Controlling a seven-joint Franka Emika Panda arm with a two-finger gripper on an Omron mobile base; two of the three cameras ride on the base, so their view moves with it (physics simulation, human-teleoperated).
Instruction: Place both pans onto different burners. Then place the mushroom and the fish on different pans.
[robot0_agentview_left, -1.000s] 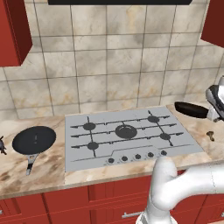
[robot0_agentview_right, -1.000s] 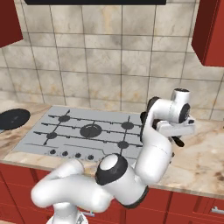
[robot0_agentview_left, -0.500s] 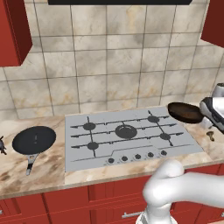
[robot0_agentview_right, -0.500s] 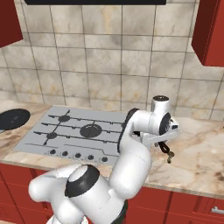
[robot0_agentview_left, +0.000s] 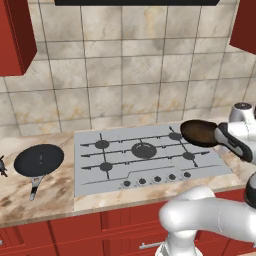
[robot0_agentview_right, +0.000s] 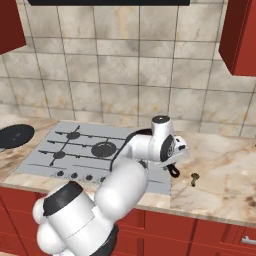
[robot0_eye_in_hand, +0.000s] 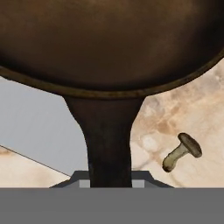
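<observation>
The pincer (robot0_agentview_left: 219, 135) was seen clamped on the dark handle of the dark brown pan (robot0_agentview_left: 199, 132), the handle running up between the fingertips in the hand view and the bowl (robot0_eye_in_hand: 109, 43) spreading wide above it. Compared with a second before, the pan had been carried leftward from the right-hand tabletop: earlier it was held at the far right edge of the left base view, beyond the cooktop, and now its bowl was held over the cooktop's (robot0_agentview_left: 150, 155) right rear corner, near the right rear burner (robot0_agentview_left: 175, 136). Whether it rested on the grate or hung just above could not be told. The arm's wrist had swung inward with it, as seen in the right base view, where the hand (robot0_agentview_right: 167, 147) now stood over the cooktop's right edge.

The mushroom (robot0_agentview_right: 194, 177) was left lying on its side on the marble tabletop (robot0_agentview_right: 220, 180), just right of the cooktop, unmoved; in the hand view it (robot0_eye_in_hand: 181, 152) lay beside the pan handle.

Farther off, the flat black pan (robot0_agentview_left: 39, 161) was unchanged on the tabletop left of the cooktop, its grey handle pointing forward. The fish (robot0_agentview_left: 2, 166) was seen at the left edge, beside that pan, also unmoved.
</observation>
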